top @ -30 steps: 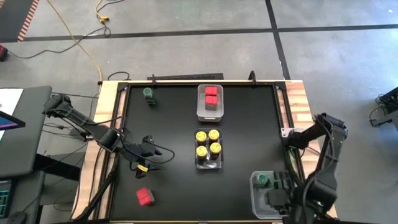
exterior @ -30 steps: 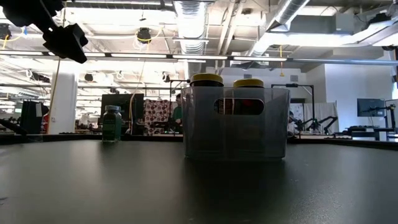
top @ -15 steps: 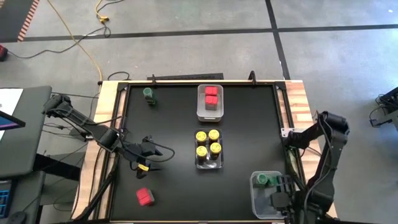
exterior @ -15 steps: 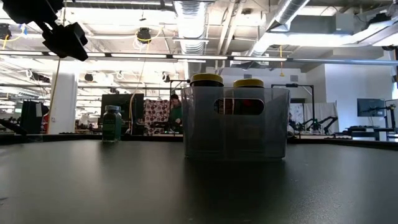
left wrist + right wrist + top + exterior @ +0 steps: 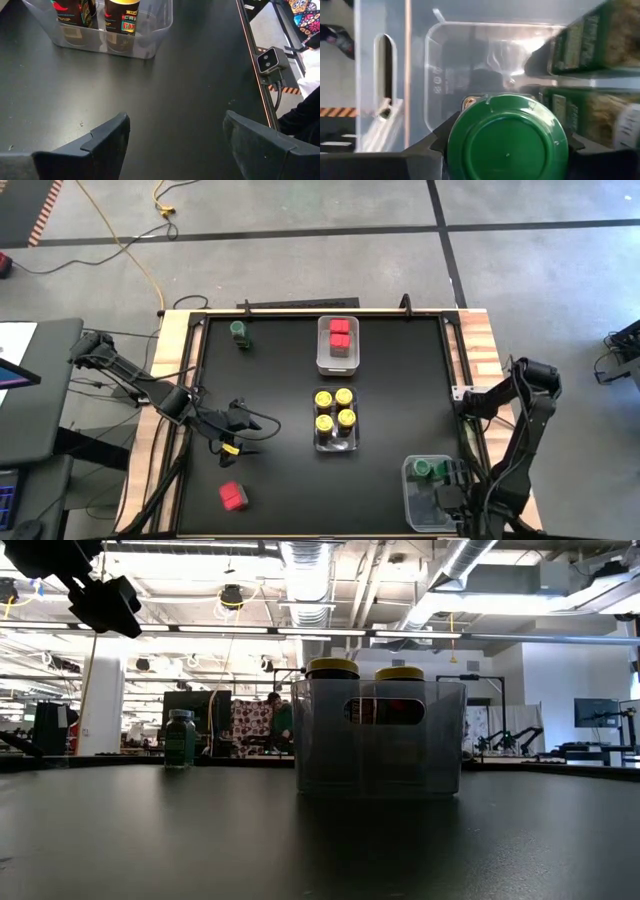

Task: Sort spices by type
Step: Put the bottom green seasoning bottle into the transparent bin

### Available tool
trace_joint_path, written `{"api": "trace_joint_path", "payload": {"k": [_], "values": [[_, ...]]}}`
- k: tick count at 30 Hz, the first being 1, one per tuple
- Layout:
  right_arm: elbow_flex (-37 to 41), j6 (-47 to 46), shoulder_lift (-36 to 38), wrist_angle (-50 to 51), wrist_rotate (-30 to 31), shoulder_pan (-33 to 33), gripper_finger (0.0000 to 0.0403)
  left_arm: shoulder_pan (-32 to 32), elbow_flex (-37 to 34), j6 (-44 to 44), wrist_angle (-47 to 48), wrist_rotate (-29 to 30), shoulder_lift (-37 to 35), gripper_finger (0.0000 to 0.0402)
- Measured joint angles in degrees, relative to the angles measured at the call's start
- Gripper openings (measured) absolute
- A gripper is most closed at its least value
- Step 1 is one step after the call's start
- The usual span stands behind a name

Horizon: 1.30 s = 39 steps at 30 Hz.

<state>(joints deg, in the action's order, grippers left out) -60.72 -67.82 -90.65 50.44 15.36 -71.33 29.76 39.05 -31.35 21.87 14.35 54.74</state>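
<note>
My right gripper [image 5: 507, 150] is shut on a green-lidded jar [image 5: 507, 137] above the clear bin [image 5: 412, 498] at the table's near right corner, where other green-labelled jars [image 5: 585, 45] show. My left gripper [image 5: 175, 127] hangs open above bare table left of centre [image 5: 245, 430], touching nothing. A red square-topped container [image 5: 233, 496] stands near the near edge. A lone green-lidded jar [image 5: 240, 331] stands at the far left. The middle bin holds several yellow-lidded jars [image 5: 334, 409]. The far bin holds red containers [image 5: 340, 332]. My right gripper holds the green-lidded jar by its lid [image 5: 470, 125], one finger [image 5: 437, 145] on each side of the round rim. The fingers come from above, pointing down. The jar stands upright below them, inside the clear bin's walls; its base is hidden by the lid.
The three clear bins [image 5: 337, 358] [image 5: 336, 442] stand in a line down the middle and at the near right corner. Black table lies open between my left gripper and the middle bin. Wooden rails [image 5: 170, 370] edge the table's sides.
My right arm has drifted a little toward the table's near edge over the corner bin, its gripper still shut on the jar.
</note>
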Motion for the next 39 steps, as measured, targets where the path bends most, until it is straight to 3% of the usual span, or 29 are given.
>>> {"api": "trace_joint_path", "payload": {"k": [39], "values": [[0.69, -1.21, -0.07, 4.58, 4.31, 0.04, 0.0222, 0.00, 0.00, 0.28, 0.11, 1.49, 0.00, 0.0308]]}}
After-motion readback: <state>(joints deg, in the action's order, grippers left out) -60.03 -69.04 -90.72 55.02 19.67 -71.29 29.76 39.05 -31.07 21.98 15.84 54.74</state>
